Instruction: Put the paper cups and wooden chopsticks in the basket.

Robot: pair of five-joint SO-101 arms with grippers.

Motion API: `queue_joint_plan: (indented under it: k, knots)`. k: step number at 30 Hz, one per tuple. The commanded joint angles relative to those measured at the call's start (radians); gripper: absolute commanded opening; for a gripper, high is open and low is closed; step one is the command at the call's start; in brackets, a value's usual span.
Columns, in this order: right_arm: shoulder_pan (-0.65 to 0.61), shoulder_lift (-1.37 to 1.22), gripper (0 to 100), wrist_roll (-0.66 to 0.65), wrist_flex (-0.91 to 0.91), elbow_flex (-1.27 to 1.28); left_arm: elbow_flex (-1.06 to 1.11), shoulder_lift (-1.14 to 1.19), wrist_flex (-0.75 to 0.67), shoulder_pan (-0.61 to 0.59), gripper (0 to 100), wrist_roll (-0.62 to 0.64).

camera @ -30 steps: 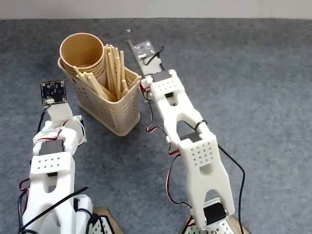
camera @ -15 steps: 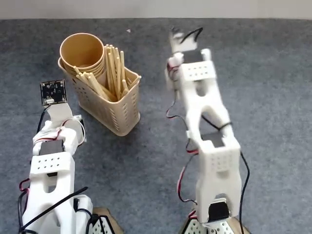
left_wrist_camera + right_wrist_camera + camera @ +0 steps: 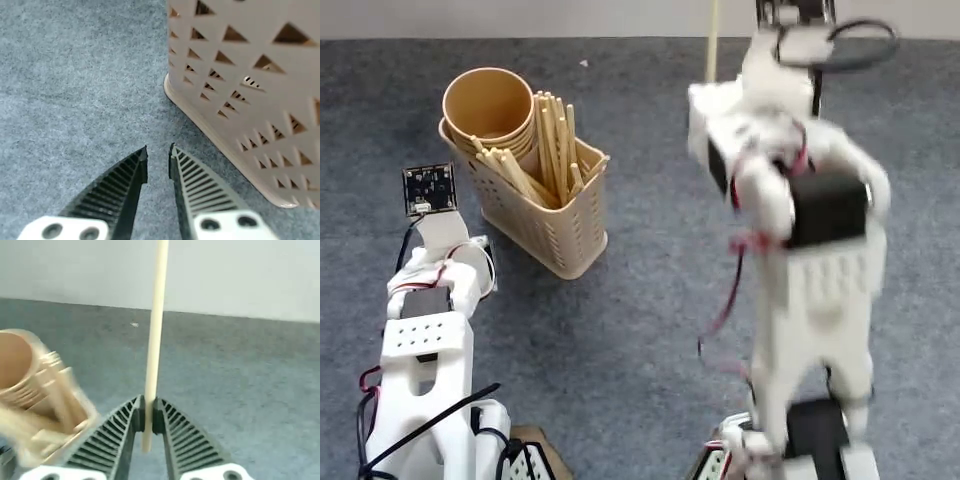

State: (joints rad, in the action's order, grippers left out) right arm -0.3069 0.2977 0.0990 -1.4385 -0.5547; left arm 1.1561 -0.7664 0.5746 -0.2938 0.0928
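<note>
High view is giving me the layout, and I am reading it from the left. The left gripper [image 3: 157, 150] is sitting low over the grey mat [image 3: 65, 75], just beside the perforated wall of the basket [image 3: 240, 75], on the basket's left side. Its jaws are standing a little apart with nothing between them.

Inside the basket, the stacked paper cups [image 3: 488, 105] are nesting at the far end. A bundle of wooden chopsticks [image 3: 555, 140] is leaning beside them, with the tips poking above the rim.

To the right of the basket, well apart from it and lifted high, the right gripper [image 3: 148, 415] is pinching a single chopstick [image 3: 155, 315] near its lower end. Its jaws are clamped tight on the stick, which is pointing upright.

I am judging the task as nearly finished. The cups are in, a good many sticks are in, and this one chopstick is the piece I am seeing outside the basket. What is remaining, as I am reading it, is carrying that stick across to the basket's open top and letting it go among the others.
</note>
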Motion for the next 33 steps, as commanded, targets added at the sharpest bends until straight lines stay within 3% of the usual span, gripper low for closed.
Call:
queue_joint_plan:
  k: [1,4,11,14,24,33]
  knots:
    - [-0.124,0.317,0.5,0.012,0.042,0.248,-0.002,-0.018,-0.017,-0.005,10,-0.006]
    - [-0.219,0.493,0.5,0.011,0.248,0.513,-0.002,-0.018,-0.017,0.004,10,-0.006]
    - [-0.303,0.621,0.5,0.011,1.242,1.182,-0.001,-0.016,-0.017,0.007,10,-0.006]
    - [-0.326,0.607,0.5,0.011,1.523,1.360,-0.001,-0.016,-0.017,0.007,10,-0.008]
    - [-0.360,0.232,0.5,0.018,1.616,1.198,-0.001,-0.016,-0.018,0.007,10,-0.008]
    - [-0.361,0.185,2.9,0.020,1.610,1.161,-0.001,-0.016,-0.018,0.007,10,-0.008]
